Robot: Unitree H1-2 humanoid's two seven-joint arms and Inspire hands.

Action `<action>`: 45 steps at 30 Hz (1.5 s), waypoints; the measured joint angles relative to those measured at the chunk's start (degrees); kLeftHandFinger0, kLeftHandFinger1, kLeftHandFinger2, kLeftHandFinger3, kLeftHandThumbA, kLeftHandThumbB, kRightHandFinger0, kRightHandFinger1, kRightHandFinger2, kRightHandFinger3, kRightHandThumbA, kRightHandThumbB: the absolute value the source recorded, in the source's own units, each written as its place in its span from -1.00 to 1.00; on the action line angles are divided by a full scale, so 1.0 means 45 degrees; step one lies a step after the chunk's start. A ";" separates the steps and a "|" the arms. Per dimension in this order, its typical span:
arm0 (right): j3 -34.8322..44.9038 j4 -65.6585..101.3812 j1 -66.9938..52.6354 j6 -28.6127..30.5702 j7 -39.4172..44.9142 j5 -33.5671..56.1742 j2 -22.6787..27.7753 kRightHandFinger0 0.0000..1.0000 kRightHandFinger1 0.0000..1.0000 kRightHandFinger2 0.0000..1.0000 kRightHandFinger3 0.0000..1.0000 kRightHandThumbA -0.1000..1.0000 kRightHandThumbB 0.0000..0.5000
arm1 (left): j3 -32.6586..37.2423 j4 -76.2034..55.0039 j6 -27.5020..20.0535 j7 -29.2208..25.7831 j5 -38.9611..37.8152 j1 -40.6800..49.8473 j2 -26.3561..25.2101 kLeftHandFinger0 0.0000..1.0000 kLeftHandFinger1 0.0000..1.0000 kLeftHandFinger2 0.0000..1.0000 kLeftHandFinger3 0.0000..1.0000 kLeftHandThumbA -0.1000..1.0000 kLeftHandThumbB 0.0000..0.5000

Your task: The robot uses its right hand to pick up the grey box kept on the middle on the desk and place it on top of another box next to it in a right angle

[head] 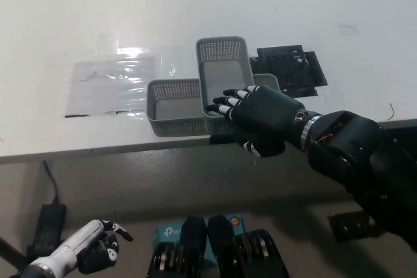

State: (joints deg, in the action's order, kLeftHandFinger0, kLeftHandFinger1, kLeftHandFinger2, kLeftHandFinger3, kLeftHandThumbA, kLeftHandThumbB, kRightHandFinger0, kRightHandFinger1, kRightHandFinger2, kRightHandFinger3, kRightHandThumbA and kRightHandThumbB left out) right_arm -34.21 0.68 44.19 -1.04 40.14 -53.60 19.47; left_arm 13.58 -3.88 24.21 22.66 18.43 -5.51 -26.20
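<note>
Right hand (255,116) releasing grey box (223,73) — "tp-link" carton (164,234) below desk (195,4).

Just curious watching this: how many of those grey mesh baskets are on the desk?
3. One grey basket lies near the desk's front edge; another grey basket sits crosswise at its right end, being released by the black right hand; a third shows partly beside the black plate.

Bare desk (195,4) beyond; plastic sheet (107,86) left, black plate (290,66) right.

Black right robot hand (259,118) with white-tipped fingers, silver wrist ring.
</note>
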 measured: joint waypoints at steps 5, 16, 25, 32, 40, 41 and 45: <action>0.0111 0.0079 0.0021 0.0005 0.0138 -0.0019 -0.0011 0.71 1.00 1.00 1.00 -0.14 0.77 | -0.0004 0.0005 -0.0016 -0.0004 -0.0002 0.0080 0.0001 -0.94 -0.92 -0.67 0.10 -0.94 -0.29; 0.0357 0.0630 0.0518 -0.0023 0.0612 -0.0455 -0.0015 1.00 1.00 1.00 1.00 -0.05 1.00 | -0.0028 0.0004 -0.0027 -0.0018 0.0000 0.0451 0.0016 -1.00 -0.99 -0.75 0.03 -1.00 -0.27; 0.1092 0.1794 0.1166 -0.0486 0.1846 -0.0293 0.0026 1.00 1.00 1.00 1.00 -0.12 1.00 | -0.0047 0.0013 -0.0030 -0.0026 0.0009 0.0469 0.0060 -1.00 -0.99 -0.78 -0.06 -0.97 -0.28; 0.1524 0.3215 0.1173 -0.1516 0.3678 0.0241 0.0266 1.00 1.00 1.00 1.00 -0.10 1.00 | -0.0050 0.0014 -0.0023 -0.0025 0.0004 0.0467 0.0064 -0.97 -0.98 -0.77 -0.04 -0.98 -0.25; 0.2802 0.5346 0.1091 -0.3062 0.5305 0.1977 0.2190 1.00 1.00 1.00 1.00 0.03 0.14 | -0.0057 0.0020 -0.0026 -0.0023 0.0004 0.0484 0.0067 -0.90 -0.94 -0.73 0.01 -0.98 -0.28; 0.3572 0.5767 0.0886 -0.3216 0.5427 0.2256 0.2530 0.93 1.00 1.00 1.00 0.01 0.10 | -0.0062 0.0021 -0.0026 -0.0024 0.0004 0.0491 0.0065 -0.90 -0.94 -0.72 0.01 -0.97 -0.28; 0.5756 0.6808 -0.0109 -0.3534 0.5649 0.2819 0.2969 0.44 0.68 0.92 0.97 0.03 -0.19 | -0.0064 0.0030 -0.0022 -0.0022 0.0004 0.0487 0.0067 -0.99 -0.98 -0.78 0.01 -0.98 -0.28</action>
State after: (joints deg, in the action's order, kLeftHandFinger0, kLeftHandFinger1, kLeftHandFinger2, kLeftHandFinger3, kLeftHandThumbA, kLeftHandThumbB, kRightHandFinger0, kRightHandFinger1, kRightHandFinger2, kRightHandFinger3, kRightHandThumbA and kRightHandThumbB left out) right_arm -8.31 31.32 43.70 -16.94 65.56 -40.91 32.83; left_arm 13.29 -3.75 24.11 22.57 18.45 -3.32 -25.90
